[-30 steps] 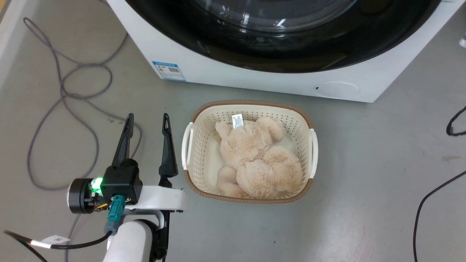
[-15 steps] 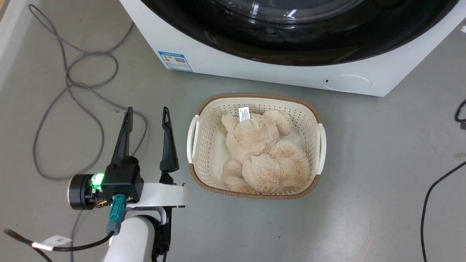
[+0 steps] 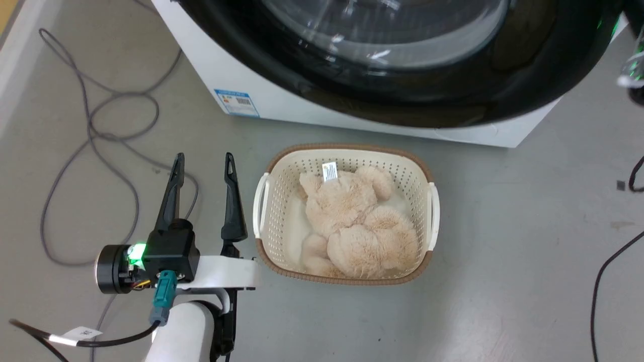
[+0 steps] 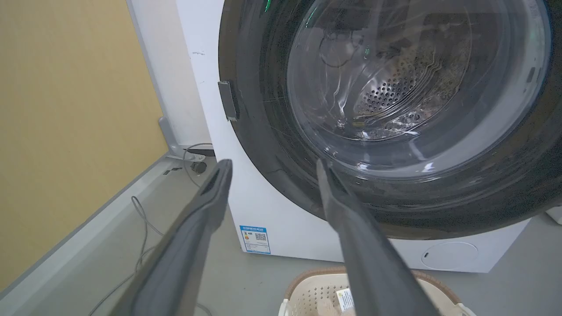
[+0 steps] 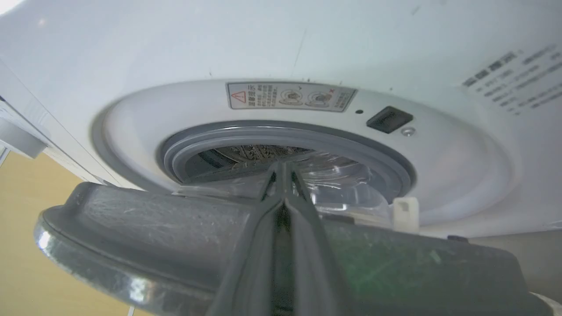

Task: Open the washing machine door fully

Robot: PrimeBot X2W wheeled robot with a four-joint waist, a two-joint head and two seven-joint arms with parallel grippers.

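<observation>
Whereas a moment ago the washing machine door lay flush against the washing machine with the round filter cap showing below it, the door's black rim now juts out over that cap at 1 o'clock of the head view, though the camera has shifted a little too. From the right wrist the door stands ajar: the grey gasket and the drum mouth show past its edge. The right gripper has its fingers pressed tight together with nothing between them, reaching across the door's inner rim; I judge it is hooked behind the rim, not clamped on it. The left gripper, at 8 o'clock, hangs spread wide and empty beside the basket. The latch is evidently free, so what remains is probably a long swing about the hinge. The basket at 6 o'clock lies near that sweep, so clearance there wants watching.
</observation>
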